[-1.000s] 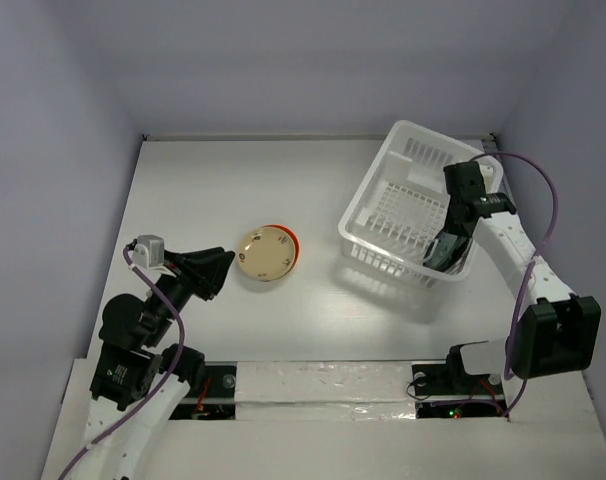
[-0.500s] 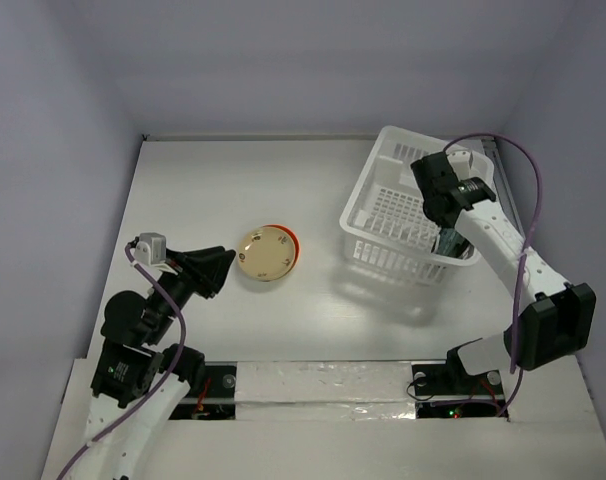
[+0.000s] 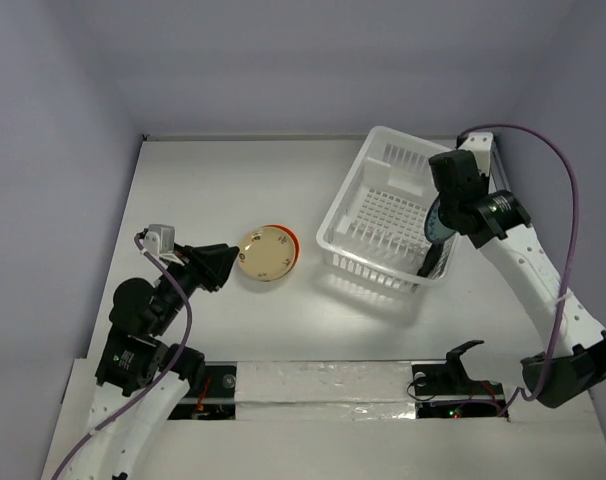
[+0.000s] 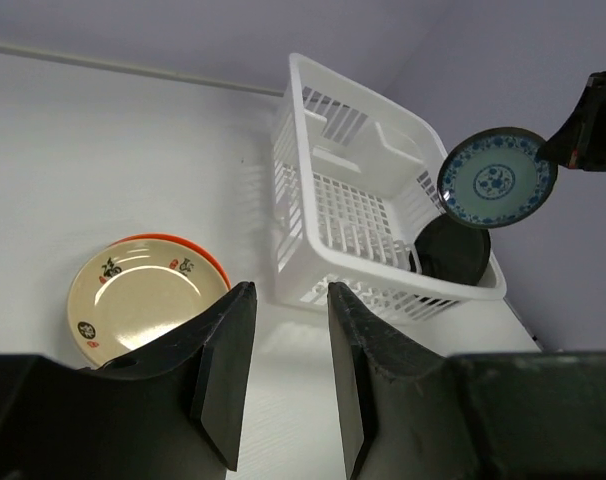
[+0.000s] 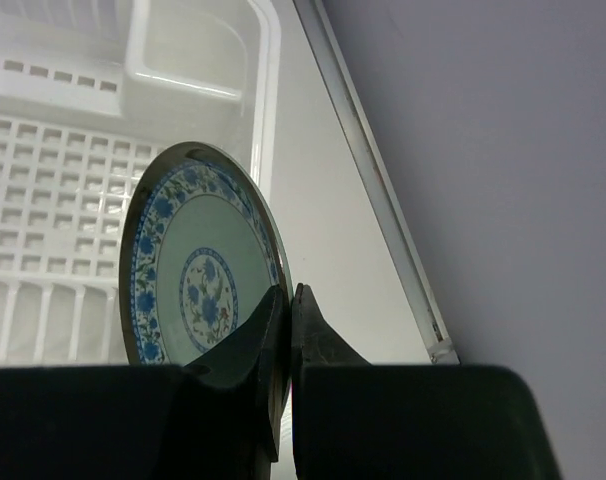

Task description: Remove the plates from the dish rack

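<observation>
My right claw (image 5: 288, 297) pinches plate (image 5: 198, 265) by rim, upper right, above rack (image 3: 373, 215). Plate looks light, stiff, slick; rim grip suits. My left claw (image 4: 286, 300) spread.

4 plates: cream (image 3: 264, 253), orange-red (image 3: 292, 239), blue-patterned (image 4: 497, 180), blk (image 4: 453, 254); 1 dish rack (image 3: 372, 263).

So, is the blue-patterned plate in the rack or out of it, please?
Out: the right gripper holds the plate by its rim, on edge, above the rack.

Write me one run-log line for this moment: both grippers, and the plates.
right gripper: shut on blue-patterned plate, held above dish rack | left gripper: open, near cream plate | in rack: black plate
</observation>
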Robot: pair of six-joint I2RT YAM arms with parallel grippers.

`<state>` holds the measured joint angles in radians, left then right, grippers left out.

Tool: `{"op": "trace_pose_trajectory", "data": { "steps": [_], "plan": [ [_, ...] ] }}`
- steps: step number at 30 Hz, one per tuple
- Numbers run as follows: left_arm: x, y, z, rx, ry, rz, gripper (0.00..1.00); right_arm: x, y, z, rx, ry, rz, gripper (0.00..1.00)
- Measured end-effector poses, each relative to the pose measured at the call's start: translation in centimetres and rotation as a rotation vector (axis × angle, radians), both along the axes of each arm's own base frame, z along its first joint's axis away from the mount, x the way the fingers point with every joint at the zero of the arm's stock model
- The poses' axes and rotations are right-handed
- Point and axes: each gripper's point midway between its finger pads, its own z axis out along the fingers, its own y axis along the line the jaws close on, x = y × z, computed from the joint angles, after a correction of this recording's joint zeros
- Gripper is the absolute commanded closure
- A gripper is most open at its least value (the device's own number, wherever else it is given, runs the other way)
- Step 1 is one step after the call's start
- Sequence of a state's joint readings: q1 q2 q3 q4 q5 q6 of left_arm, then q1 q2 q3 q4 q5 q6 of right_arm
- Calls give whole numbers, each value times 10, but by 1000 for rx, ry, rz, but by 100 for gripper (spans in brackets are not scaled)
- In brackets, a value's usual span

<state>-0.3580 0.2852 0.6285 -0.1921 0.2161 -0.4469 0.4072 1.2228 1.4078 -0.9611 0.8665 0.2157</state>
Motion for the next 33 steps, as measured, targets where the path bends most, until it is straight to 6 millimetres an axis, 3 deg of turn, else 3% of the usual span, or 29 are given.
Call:
{"op": "trace_pose_trajectory", "data": {
  "steps": [6, 10, 17, 20, 23, 28, 31, 33],
  "plan": [
    [3, 0, -3, 5, 14, 6, 68, 7, 3, -40, -36, 85, -8, 100],
    [6, -1, -6, 10, 27, 6, 69, 9, 20, -33, 33, 31, 52, 100],
    [10, 2, -8, 13, 38, 22, 69, 16, 103, 30, 308, -223, 326, 100],
    [11, 4, -8, 13, 39, 29, 69, 27, 156, 34, 419, -252, 451, 100],
    [11, 5, -8, 13, 39, 35, 69, 40, 224, 13, 493, -202, 574, 100],
    [13, 7, -9, 13, 40, 45, 69, 54, 336, -55, 521, -35, 717, 100],
    [13, 8, -9, 13, 39, 51, 69, 51, 376, -94, 522, 46, 757, 100],
    [14, 8, -9, 13, 40, 55, 69, 49, 389, -116, 524, 89, 761, 100]
  ]
}}
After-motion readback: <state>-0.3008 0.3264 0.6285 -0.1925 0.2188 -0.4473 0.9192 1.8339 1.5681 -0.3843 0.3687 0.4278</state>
